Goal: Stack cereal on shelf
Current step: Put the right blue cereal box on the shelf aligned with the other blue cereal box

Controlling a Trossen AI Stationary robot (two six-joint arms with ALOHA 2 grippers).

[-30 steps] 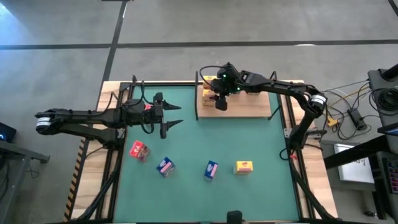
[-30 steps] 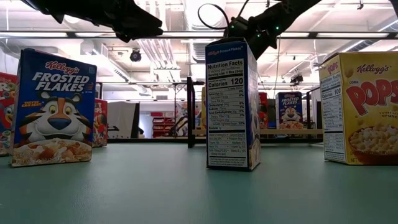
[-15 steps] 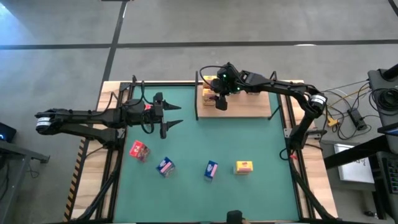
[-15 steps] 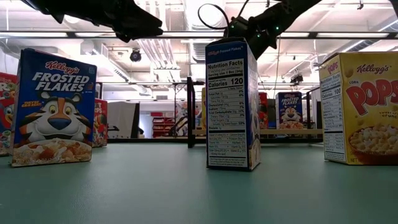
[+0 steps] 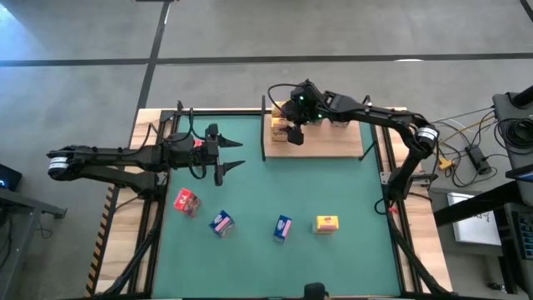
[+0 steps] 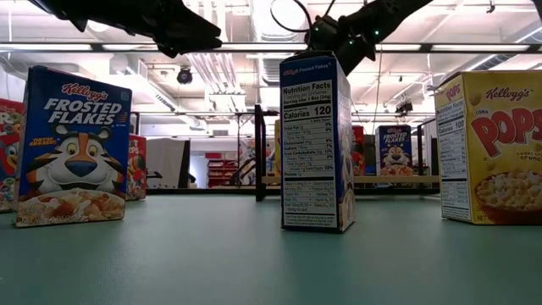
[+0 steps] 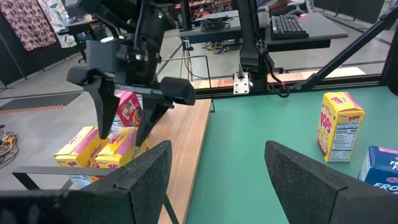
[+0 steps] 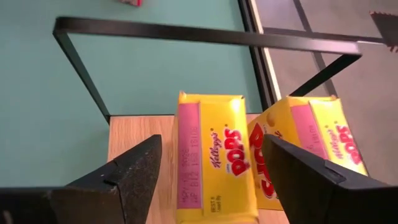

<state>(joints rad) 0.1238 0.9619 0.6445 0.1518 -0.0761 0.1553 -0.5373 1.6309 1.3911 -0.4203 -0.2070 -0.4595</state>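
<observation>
The right gripper [image 5: 291,130] is seen above the left end of the shelf [image 5: 333,143], its fingers [image 8: 134,171] spread wide with nothing clamped between them. Directly beneath, a yellow box [image 8: 214,155] stands upright on the wood, and a second yellow box [image 8: 311,140] is set just beside it, touching or nearly so. In the left wrist view a red box [image 7: 129,107] is also made out on the board behind these two. The step in hand is judged to be the release of a box just placed. It would be done well if the fingers were lifted straight up, clear of both box edges, before any sideways travel is begun, so that the neighbouring box is not nudged and the black post [image 5: 264,129] at the shelf's corner is not caught.

The left gripper [image 5: 231,158] is held open over the mat's left part, empty. Five boxes remain on the green mat [image 5: 350,192]: two red ones [image 5: 186,202], two blue ones [image 5: 221,223] [image 5: 283,227], and a yellow one [image 5: 326,223], each well apart from the shelf
</observation>
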